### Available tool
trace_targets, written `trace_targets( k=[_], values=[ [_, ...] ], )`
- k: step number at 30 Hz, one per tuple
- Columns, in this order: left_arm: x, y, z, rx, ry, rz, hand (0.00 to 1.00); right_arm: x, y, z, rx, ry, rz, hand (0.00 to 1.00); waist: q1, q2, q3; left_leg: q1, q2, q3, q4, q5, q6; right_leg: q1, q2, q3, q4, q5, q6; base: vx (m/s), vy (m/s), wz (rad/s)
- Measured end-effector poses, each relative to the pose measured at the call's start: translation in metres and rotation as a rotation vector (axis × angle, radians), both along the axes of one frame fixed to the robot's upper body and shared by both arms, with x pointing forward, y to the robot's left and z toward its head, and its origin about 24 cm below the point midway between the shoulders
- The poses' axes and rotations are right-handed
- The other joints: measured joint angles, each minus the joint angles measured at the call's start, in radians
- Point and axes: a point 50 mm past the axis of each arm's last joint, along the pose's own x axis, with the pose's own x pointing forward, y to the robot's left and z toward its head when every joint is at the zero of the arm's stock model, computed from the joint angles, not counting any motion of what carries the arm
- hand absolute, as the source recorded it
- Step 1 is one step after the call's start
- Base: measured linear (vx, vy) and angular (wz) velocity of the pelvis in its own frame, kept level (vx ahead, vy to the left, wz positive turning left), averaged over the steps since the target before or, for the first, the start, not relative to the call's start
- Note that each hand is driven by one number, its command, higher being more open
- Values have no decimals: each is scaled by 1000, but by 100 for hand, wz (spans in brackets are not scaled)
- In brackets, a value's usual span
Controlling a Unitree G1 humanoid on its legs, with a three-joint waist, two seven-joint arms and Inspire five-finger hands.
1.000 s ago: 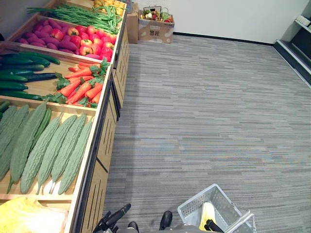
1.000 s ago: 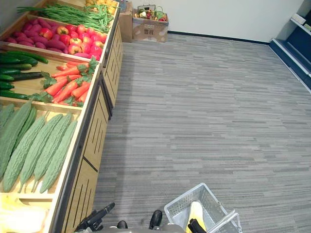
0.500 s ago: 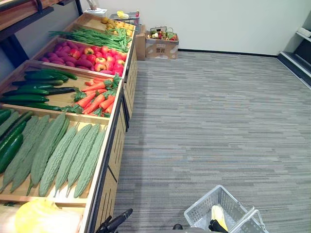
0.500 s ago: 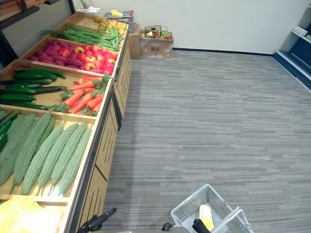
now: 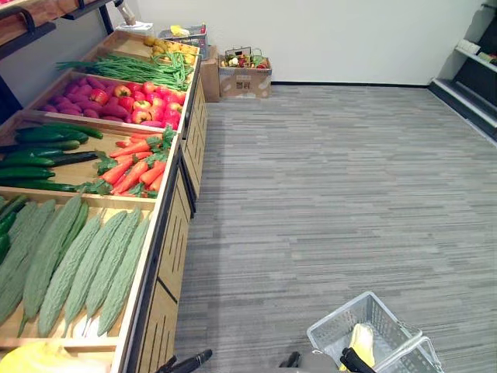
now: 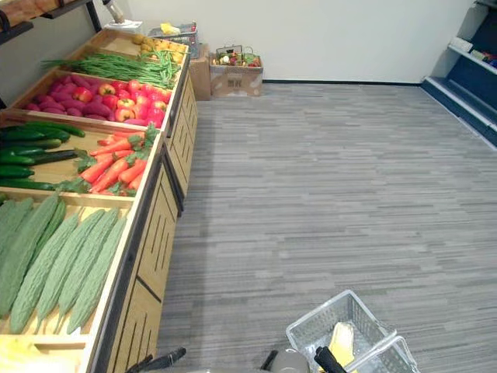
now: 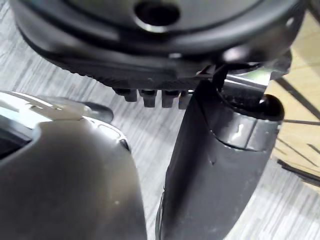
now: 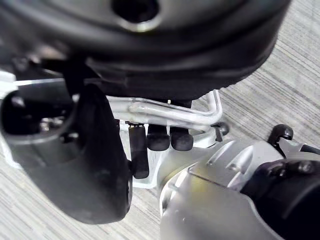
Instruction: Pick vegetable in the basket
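The right hand (image 8: 100, 170) has its fingers curled round the wire handle (image 8: 165, 117) of the white basket (image 5: 335, 336). The basket hangs low at the robot's right with 1 yellow item (image 5: 361, 340) inside. The left hand (image 7: 220, 170) hangs relaxed and holds nothing. On the stall (image 5: 159, 241) at the left lie gourds (image 5: 78, 264), carrots (image 5: 136, 159) and cucumbers (image 5: 39, 155).
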Motion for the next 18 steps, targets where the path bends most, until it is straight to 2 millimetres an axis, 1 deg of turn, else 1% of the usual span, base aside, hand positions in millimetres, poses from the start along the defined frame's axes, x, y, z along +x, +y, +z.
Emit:
trace_targets(
  k=[1,2,3,4,5,6,7,8,9,10,11,12,13,14,15,16,17,18],
  values=[
    [0,1,0,3,0,1,100,-1,2,-1,5,2,-2,0,1,-4,1,1,12,0,6,-1,-11,-8,1,15,-51,31,6,101,-164,11],
    [0,4,1,9,2,1,100,-2,5,-1,12,3,-9,0,1,-12,3,3,29,-1,9,-6,-28,-12,3,41,-133,86,13,172,-219,5],
    [-4,6,1,14,11,6,100,-5,10,-3,26,13,-16,0,5,-23,1,5,48,0,25,-24,-60,-4,11,72,-231,198,30,271,-332,2],
    [-6,8,1,15,17,12,100,-7,15,-4,36,22,-9,0,8,-31,1,10,58,1,36,-35,-77,2,12,69,-239,278,28,301,-368,-2],
    [-7,7,0,12,26,19,100,-8,20,-5,50,32,-10,0,10,-17,13,28,103,5,54,-51,-105,6,36,62,-189,291,-56,363,-445,5],
    [-7,3,-1,4,25,21,100,-9,19,-6,51,33,-26,0,5,-4,20,43,128,6,60,-48,-123,-5,48,62,-109,210,-69,287,-363,8],
    [-8,1,-2,-1,26,21,100,-9,19,-6,51,33,-30,0,2,0,23,53,139,6,61,-43,-132,-14,50,62,-66,174,-76,338,-425,7],
    [-9,2,-2,4,31,28,100,-9,18,-5,50,34,-30,0,2,-4,18,59,156,9,79,-32,-153,-31,53,62,1,107,-86,314,-397,-7],
    [-10,3,-1,13,27,19,100,-9,17,-5,54,37,-29,0,3,1,7,44,183,17,128,-22,-163,-38,67,62,31,60,-93,328,-403,-16],
    [-12,3,-1,17,25,16,100,-10,17,-6,56,44,-29,0,3,7,-6,30,198,24,155,-12,-162,-42,80,62,32,46,-99,346,-420,-25],
    [-12,3,-1,24,23,3,100,-12,15,-5,62,57,-25,0,2,13,-31,-7,232,29,220,19,-139,-38,112,62,8,31,-111,343,-391,-20],
    [-8,3,0,31,-1,1,100,-13,12,-5,65,71,-15,0,-5,36,-36,-68,285,34,345,52,-112,-3,154,51,-55,31,-112,335,-375,-11],
    [-4,4,1,34,-18,3,100,-15,12,-5,69,82,-12,0,-6,39,-34,-110,314,32,440,63,-101,20,174,46,-92,37,-119,332,-322,-4],
    [3,4,2,24,-54,19,100,-22,9,-6,69,121,8,0,-3,51,-36,-174,342,27,615,59,-111,88,206,41,-171,64,-137,274,-232,-1],
    [5,4,3,20,-64,24,100,-25,8,-6,70,136,19,0,-4,52,-35,-193,340,31,670,45,-116,125,214,37,-207,77,-150,349,-256,8],
    [10,3,3,18,-78,26,100,-30,8,-6,72,151,18,0,-4,43,-34,-221,321,57,709,16,-110,189,218,28,-265,88,-155,325,-226,11],
    [13,3,4,14,-93,44,100,-30,7,-6,71,151,20,0,-4,31,-36,-247,293,88,675,-9,-105,230,218,28,-313,97,-156,354,-226,7],
    [16,2,5,8,-110,60,100,-27,7,-6,68,142,23,0,-3,25,-34,-271,270,104,617,-16,-94,249,217,29,-342,104,-153,299,-159,-1]
  ],
)
